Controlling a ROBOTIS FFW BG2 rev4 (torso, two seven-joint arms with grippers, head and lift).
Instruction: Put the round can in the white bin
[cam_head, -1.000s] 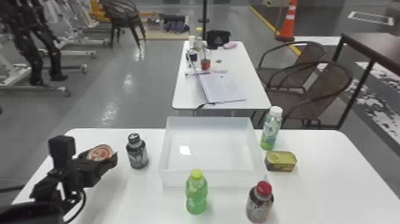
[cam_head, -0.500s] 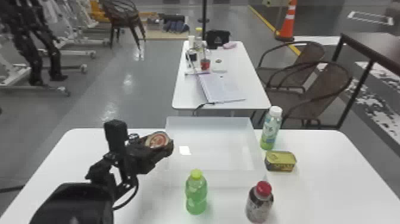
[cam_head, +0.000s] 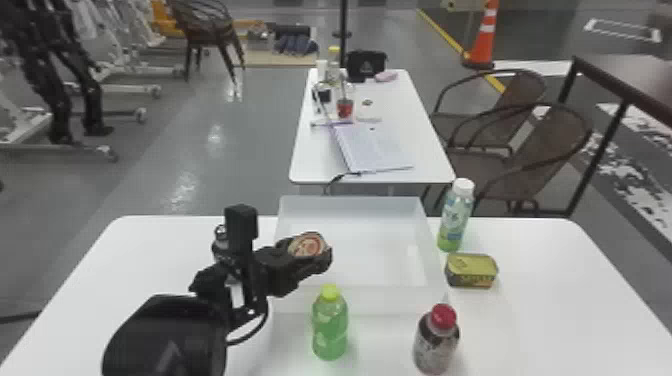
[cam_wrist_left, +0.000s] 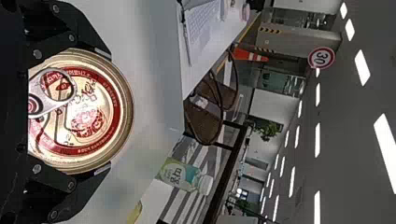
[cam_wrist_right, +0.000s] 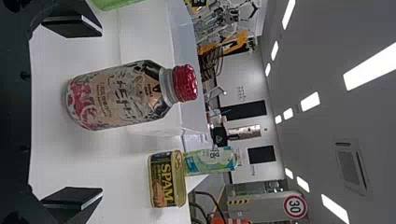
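In the head view my left gripper (cam_head: 315, 257) holds the round can (cam_head: 307, 245) over the left part of the white bin (cam_head: 360, 300). The left wrist view shows the can's gold and red lid with its pull tab (cam_wrist_left: 81, 112) between the fingers of my left gripper (cam_wrist_left: 100, 112), shut on its sides. Seen from the right wrist, my right gripper (cam_wrist_right: 95, 114) stands open, fingers wide apart, with the red-capped bottle (cam_wrist_right: 121, 95) in front of it and nothing held.
A green bottle (cam_head: 330, 325) stands before the bin, and the red-capped bottle (cam_head: 436, 342) to its right. Right of the bin are a white-capped bottle (cam_head: 456, 215) and a rectangular tin (cam_head: 471, 270). Behind is another table (cam_head: 425, 150).
The left arm has carried the round can rightward from the table's left side to above the bin. The dark bottle at the left is now mostly hidden behind the arm.
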